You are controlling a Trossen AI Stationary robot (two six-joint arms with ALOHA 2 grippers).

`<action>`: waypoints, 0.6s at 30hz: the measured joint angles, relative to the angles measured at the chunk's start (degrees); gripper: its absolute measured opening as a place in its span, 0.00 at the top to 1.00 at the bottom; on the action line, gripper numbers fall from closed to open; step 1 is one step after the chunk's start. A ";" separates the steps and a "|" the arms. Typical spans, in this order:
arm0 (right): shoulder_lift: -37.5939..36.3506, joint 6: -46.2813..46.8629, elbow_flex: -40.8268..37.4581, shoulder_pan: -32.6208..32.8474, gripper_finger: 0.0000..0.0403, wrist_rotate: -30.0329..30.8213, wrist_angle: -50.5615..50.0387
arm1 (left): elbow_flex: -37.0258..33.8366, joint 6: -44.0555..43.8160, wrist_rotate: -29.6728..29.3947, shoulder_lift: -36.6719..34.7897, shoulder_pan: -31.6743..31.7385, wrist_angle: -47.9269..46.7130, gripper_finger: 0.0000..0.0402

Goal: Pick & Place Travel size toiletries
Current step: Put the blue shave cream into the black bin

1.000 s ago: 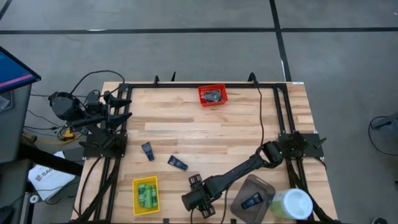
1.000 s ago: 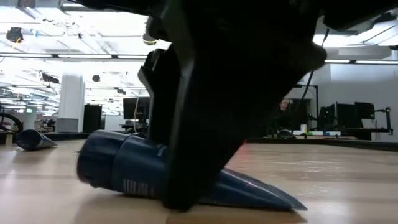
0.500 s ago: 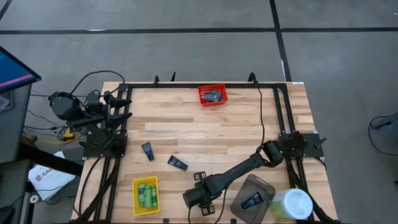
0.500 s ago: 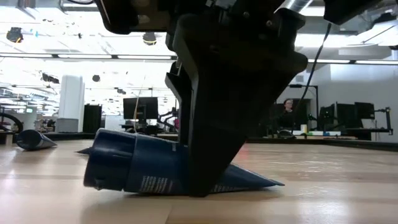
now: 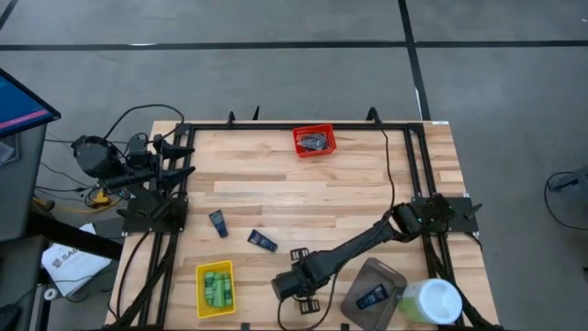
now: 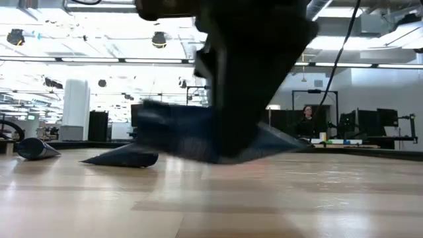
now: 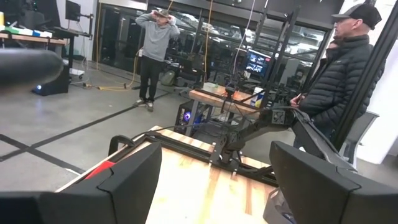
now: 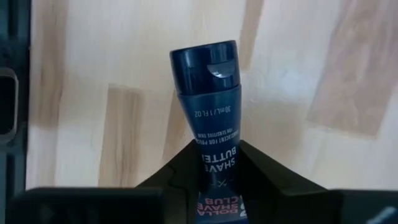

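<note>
- The right tool (image 8: 208, 163) is clamped on a dark blue tube (image 8: 208, 93), cap pointing ahead of the fingers, lifted clear of the worktop (image 6: 277, 198).
- Keep the squeeze firm (soft tubes slip) while carrying.
- Beyond it, to the side, the grey container (image 5: 367, 280) looks the likely drop.
- The left tool (image 7: 211, 180) waits open, far off.

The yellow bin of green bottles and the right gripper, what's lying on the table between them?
Nothing: in the high view only bare wood separates the yellow bin from the right gripper, which is shut on a dark blue tube.
</note>
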 joint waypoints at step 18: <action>-10.02 2.54 0.02 3.28 0.80 0.20 -16.94 | -0.02 0.34 0.00 0.00 0.00 0.01 0.26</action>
